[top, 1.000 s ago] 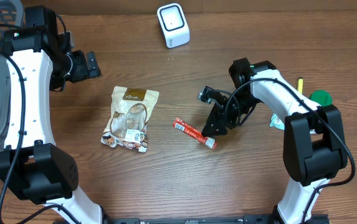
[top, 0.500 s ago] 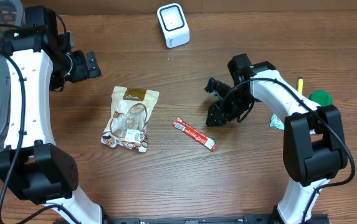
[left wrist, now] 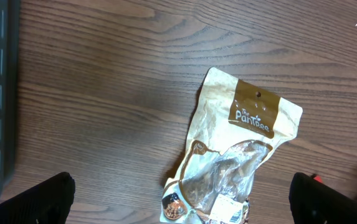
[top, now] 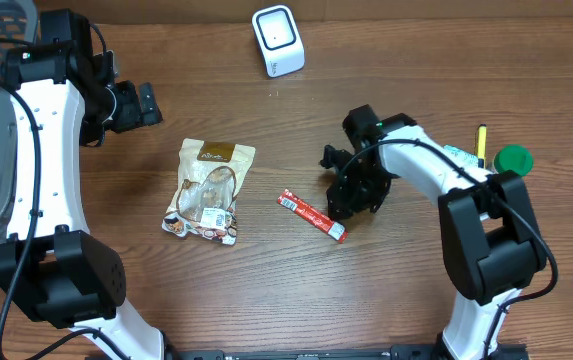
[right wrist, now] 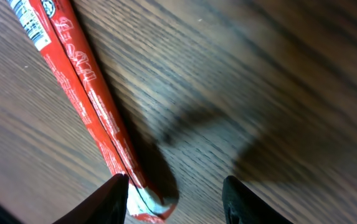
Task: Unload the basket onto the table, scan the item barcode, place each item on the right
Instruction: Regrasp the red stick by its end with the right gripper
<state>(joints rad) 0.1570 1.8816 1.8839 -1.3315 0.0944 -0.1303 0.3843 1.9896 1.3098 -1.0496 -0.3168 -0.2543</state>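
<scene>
Scan-station contents, listed left to right.
Left gripper [top: 149,103]: jaws spread wide, holding nothing. Snack pouch [top: 209,190]: lay flat at its 5 o'clock. Scanner [top: 278,40]: stood at the table's [top: 266,290] 12 o'clock edge. Red stick packet [top: 311,214]: lay flat at the pouch's 3 o'clock. Right gripper [right wrist: 177,202]: jaws half-spread beside the packet's 4 o'clock end, perhaps touching it with one finger.

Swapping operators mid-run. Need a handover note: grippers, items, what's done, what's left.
Left gripper: open, empty, clear of the snack pouch lying flat.
Right gripper: open, down at the table, fingers beside one end of the red stick pack, not clamped.
Scanner: far edge of the table.
Done: nothing lifted or scanned.
Left: grip the item, show its barcode to the scanner.
</scene>
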